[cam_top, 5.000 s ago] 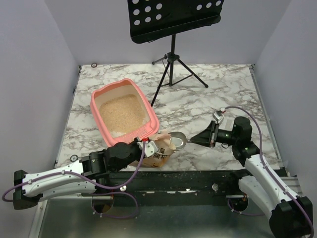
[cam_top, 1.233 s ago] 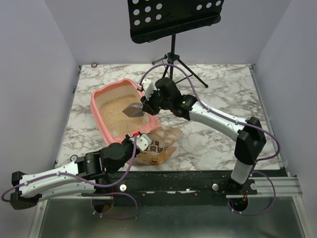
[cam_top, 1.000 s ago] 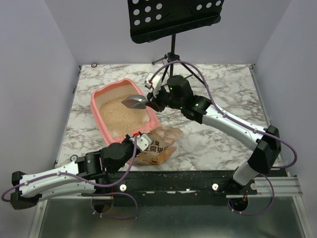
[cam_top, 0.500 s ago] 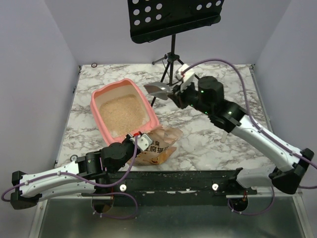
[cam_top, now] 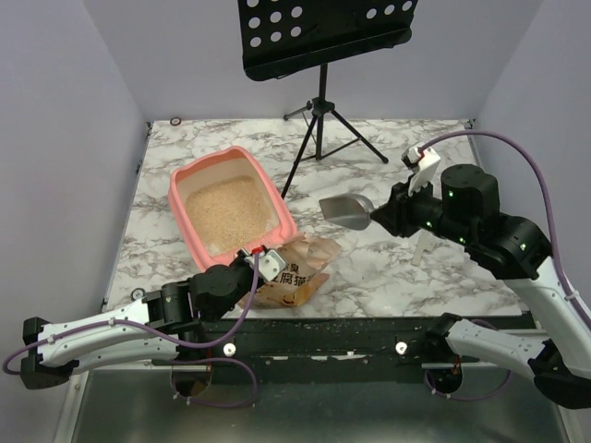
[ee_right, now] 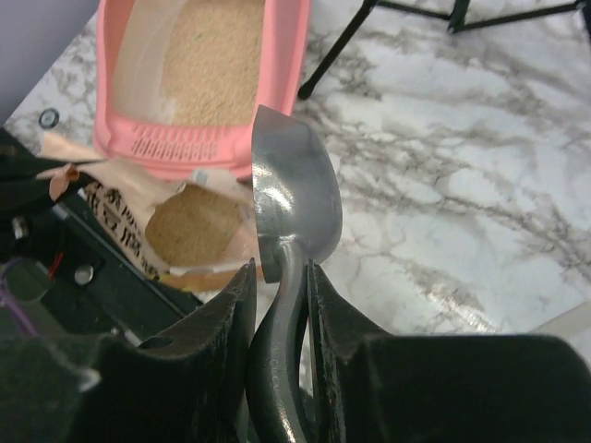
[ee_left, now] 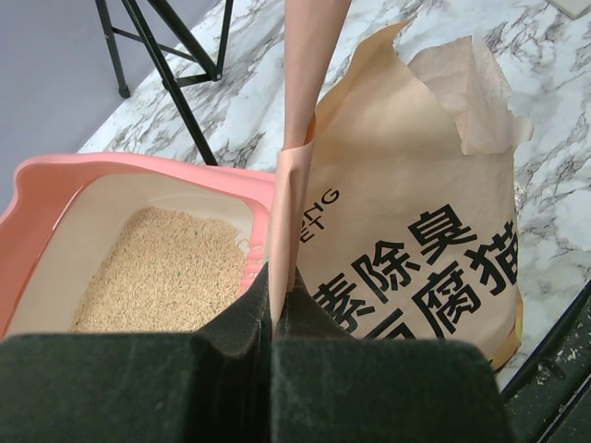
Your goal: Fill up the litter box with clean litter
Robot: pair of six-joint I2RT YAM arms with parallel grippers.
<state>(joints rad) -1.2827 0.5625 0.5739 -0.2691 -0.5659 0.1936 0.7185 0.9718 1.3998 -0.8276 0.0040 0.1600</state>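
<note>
The pink litter box point(cam_top: 181, 209) lies at the table's left, and clean litter point(cam_top: 226, 210) covers its floor. Just in front of it stands the tan printed bag point(cam_top: 297, 274). My left gripper point(cam_top: 262, 267) is shut on the bag's upper edge, holding it up; the left wrist view shows the paper fold pinched between the jaws point(ee_left: 274, 309). My right gripper point(cam_top: 380, 219) is shut on the handle of a metal scoop point(cam_top: 346, 209), in the air to the right of the bag. In the right wrist view, the scoop point(ee_right: 291, 194) shows no litter, and below it the bag's open mouth point(ee_right: 189, 226) is full of litter.
A black music stand's tripod point(cam_top: 321, 120) stands behind the litter box, one leg reaching down close to its right rim. Its perforated desk point(cam_top: 323, 28) hangs over the back of the table. Grey walls close in the left, right and back sides.
My right arm has carried the scoop from over the litter box up, to the right and back towards the near side. The left gripper has kept its hold on the bag.
</note>
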